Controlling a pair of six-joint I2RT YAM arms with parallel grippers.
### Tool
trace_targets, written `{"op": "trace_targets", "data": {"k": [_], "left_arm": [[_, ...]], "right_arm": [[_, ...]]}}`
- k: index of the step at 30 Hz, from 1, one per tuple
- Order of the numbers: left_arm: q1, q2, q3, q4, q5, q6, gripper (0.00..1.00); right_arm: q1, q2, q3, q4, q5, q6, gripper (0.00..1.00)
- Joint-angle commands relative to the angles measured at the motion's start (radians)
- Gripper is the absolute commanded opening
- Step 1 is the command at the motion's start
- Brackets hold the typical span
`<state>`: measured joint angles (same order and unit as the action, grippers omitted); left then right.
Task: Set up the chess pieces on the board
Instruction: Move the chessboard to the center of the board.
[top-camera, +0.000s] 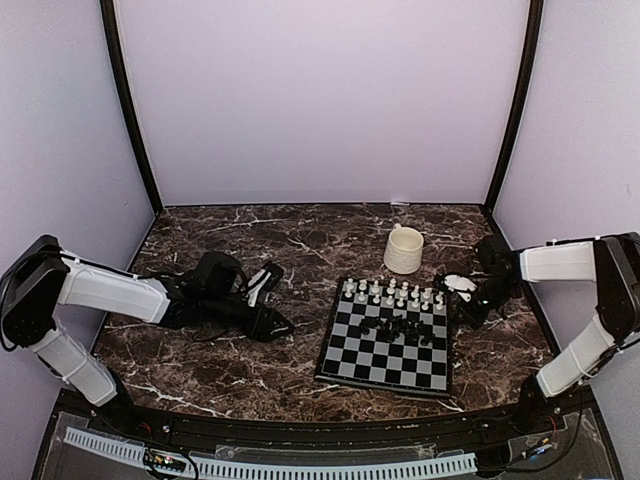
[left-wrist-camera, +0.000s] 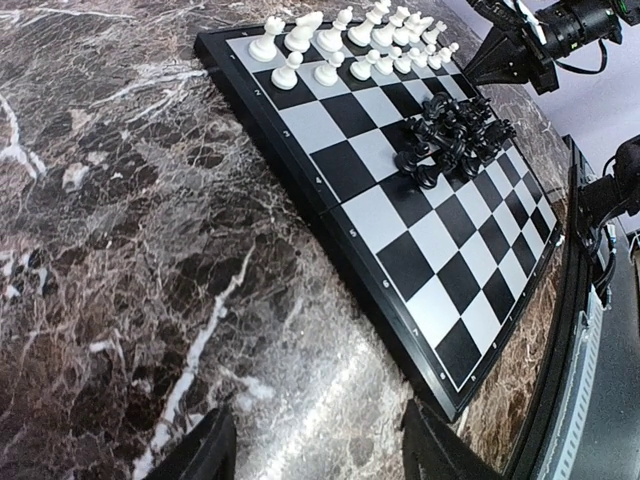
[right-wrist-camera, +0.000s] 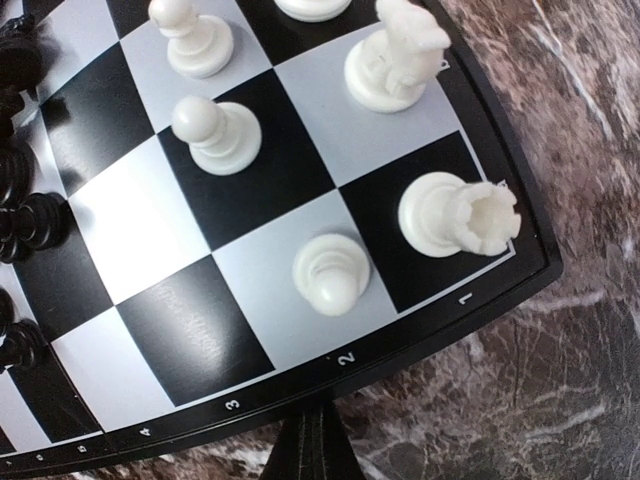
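White chess pieces (top-camera: 394, 293) stand upright in two rows along the far edge of the board (top-camera: 372, 362), which we take as our landmark. In the right wrist view we distinguish a white rook (right-wrist-camera: 460, 215) on the corner square beside the printed 1. A white knight (right-wrist-camera: 397, 62) stands on the next square along that edge, and a white pawn (right-wrist-camera: 332, 272) on the square in front of the rook. Black chess pieces (top-camera: 402, 328) are gathered in a tight cluster near the middle of the board. Several touch one another, and we cannot tell which of them are upright. The near rows of squares carry no pieces.

The board lies flat on a dark marble tabletop (top-camera: 250, 240), right of its centre in the top view. A cream mug (top-camera: 404, 249) stands upright beyond the board's far edge, apart from it.

We find the right gripper (right-wrist-camera: 312, 445) just outside the board's far right corner, close to the white rook. Its fingers are pressed together and we see nothing between them. The left gripper (left-wrist-camera: 322, 448) sits low over the tabletop to the left of the board, apart from it. Its fingers (left-wrist-camera: 205, 445) are spread wide, with only bare marble between them.
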<state>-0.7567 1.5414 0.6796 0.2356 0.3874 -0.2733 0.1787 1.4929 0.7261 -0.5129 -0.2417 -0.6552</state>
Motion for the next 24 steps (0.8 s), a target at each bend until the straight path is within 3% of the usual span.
{"op": "trace_targets", "data": {"k": [1, 13, 20, 24], "left_arm": [[-0.010, -0.100, -0.055, -0.014, 0.019, -0.017, 0.60], [-0.110, -0.183, -0.155, -0.033, -0.025, -0.049, 0.61], [-0.179, -0.170, -0.186, -0.045, -0.053, -0.064, 0.62], [-0.208, -0.173, -0.191, -0.063, -0.062, -0.066, 0.62]], "right_arm": [[0.073, 0.042, 0.017, 0.025, 0.001, 0.036, 0.00], [0.231, 0.096, 0.035, 0.006, 0.006, 0.038, 0.05], [0.294, 0.094, 0.033, -0.046, -0.054, 0.016, 0.32], [0.348, 0.100, 0.033, -0.050, -0.047, 0.017, 0.36]]}}
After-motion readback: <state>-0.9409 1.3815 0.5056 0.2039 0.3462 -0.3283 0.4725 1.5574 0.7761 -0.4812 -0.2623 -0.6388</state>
